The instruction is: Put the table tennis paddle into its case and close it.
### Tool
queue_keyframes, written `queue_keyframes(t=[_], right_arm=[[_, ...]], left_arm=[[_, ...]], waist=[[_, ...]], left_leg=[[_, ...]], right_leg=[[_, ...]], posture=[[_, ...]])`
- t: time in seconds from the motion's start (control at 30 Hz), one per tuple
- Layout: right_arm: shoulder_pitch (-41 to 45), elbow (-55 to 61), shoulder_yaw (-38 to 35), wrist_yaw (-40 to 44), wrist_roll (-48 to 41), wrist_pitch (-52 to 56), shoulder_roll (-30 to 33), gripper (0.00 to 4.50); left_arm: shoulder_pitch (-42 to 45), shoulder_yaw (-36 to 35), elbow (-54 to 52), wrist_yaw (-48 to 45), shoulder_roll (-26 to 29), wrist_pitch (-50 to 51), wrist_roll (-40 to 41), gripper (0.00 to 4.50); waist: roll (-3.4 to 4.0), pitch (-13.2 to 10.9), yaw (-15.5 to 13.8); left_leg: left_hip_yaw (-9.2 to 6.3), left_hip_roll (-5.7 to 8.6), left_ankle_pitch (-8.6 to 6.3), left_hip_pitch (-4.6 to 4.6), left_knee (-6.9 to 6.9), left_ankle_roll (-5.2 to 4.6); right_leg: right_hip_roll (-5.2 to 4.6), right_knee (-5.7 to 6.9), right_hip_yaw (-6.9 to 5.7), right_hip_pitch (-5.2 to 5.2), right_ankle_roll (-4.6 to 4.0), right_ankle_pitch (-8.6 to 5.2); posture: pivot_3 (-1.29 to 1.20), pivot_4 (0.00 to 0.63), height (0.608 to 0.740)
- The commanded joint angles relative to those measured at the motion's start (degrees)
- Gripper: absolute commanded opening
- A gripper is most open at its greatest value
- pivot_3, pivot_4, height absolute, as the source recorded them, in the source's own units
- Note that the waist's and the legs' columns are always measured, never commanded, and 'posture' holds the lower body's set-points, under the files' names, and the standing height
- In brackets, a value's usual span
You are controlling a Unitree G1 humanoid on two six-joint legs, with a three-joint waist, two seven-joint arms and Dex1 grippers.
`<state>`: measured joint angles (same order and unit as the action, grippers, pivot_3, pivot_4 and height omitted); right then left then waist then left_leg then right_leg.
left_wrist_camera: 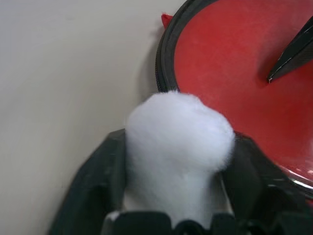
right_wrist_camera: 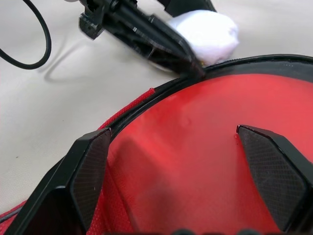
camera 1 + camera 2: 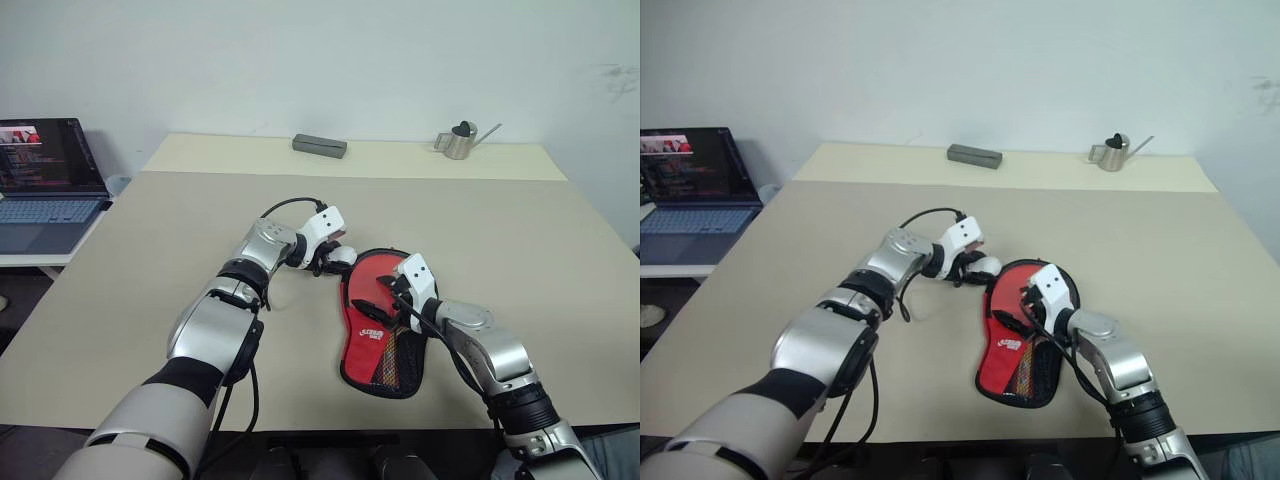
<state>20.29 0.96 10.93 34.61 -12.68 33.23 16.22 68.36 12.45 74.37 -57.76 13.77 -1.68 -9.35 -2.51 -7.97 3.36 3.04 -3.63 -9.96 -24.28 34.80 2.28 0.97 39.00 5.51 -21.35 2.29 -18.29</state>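
The case (image 3: 380, 340) lies nearest, at six o'clock on the table (image 3: 150, 230), red side up. At its ten o'clock edge the left gripper (image 3: 335, 258) pinches the white zipper charm (image 1: 178, 129). At three o'clock the right gripper (image 2: 188, 161) rests spread over the red cover.

Bench (image 3: 150, 230) open and bare around my arms on every side. Obstacles far back only: grey block (image 3: 319, 146) and metal watering can (image 3: 460, 141) at the rear edge. Laptop (image 3: 45, 185) sits off-bench, my left. Case (image 3: 375, 340) lies centre, between both arms.
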Motion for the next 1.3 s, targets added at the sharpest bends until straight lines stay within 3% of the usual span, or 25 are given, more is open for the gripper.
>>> queue_keyframes(t=[0.03, 0.13, 0.23, 0.4, 0.7, 1.1, 1.3], right_arm=[[-3.1, -2.3, 1.6, 0.1, 0.2, 3.9, 0.1, 4.5], [-3.4, -1.8, 1.5, 0.4, 0.2, 4.2, 0.4, 4.5], [-3.6, -1.5, 1.5, 0.6, 0.2, 4.6, 0.7, 4.5], [-3.7, -1.2, 1.7, 0.7, 0.3, 4.9, 0.8, 4.5], [-4.5, 0.2, 1.8, -0.4, 0.6, 6.0, 0.4, 4.5], [-7.5, 5.1, 2.6, -3.3, -0.1, 10.2, -1.1, 4.5], [-8.6, 7.4, 2.8, -4.6, -0.3, 12.2, -2.0, 4.5]], left_arm=[[0.9, -2.0, -0.6, 0.0, 0.6, 0.8, 0.8, 1.53], [0.6, -2.7, -1.1, -0.9, 0.7, 1.3, 0.8, 0.63], [-0.6, -2.8, -1.8, -2.7, 1.8, 1.8, 0.7, 0.26], [-2.2, -1.8, -2.0, -1.3, 2.8, 1.7, -0.7, 0.25], [0.0, -2.0, 0.6, 18.0, -1.3, 0.3, -3.1, 0.25], [2.7, 2.2, 2.9, 26.0, -6.6, -2.6, -10.5, 0.23], [4.5, 0.9, 3.5, 32.3, -8.8, -2.6, -11.1, 0.23]], waist=[[0.0, 0.0, 0.0], [0.0, 0.0, -0.1], [0.0, 0.0, -0.1], [0.0, 0.0, -0.1], [-0.02, 0.0, -0.3], [-0.03, 0.0, -0.6], [-0.05, 0.0, -0.7]], left_leg=[[0.0, 0.0, 0.0, -0.01, 0.0, 0.0], [-0.04, 0.01, 0.0, -0.07, 0.0, 0.01], [-0.05, 0.01, -0.01, -0.08, 0.0, 0.02], [-0.06, 0.0, -0.01, -0.07, 0.01, 0.02], [-0.1, 0.02, -0.01, -0.06, 0.03, 0.02], [-0.09, 0.05, -0.02, -0.06, 0.04, 0.03], [-0.08, 0.05, -0.02, -0.08, 0.03, 0.04]], right_leg=[[0.0, 0.0, 0.0, 0.0, 0.0, 0.0], [0.0, 0.0, -0.04, -0.04, 0.01, -0.01], [0.0, 0.0, -0.04, -0.04, 0.0, -0.01], [0.0, 0.01, -0.04, -0.03, 0.0, -0.01], [-0.01, 0.0, -0.06, 0.01, 0.02, -0.02], [-0.02, -0.01, -0.06, 0.01, 0.03, -0.02], [-0.02, -0.02, -0.05, -0.02, 0.03, -0.02]], posture=[[0.0, 0.15, 0.74], [0.0, 0.15, 0.74], [0.0, 0.15, 0.74], [0.0, 0.15, 0.74], [0.0, 0.15, 0.74], [0.0, 0.15, 0.74], [0.0, 0.15, 0.74]])
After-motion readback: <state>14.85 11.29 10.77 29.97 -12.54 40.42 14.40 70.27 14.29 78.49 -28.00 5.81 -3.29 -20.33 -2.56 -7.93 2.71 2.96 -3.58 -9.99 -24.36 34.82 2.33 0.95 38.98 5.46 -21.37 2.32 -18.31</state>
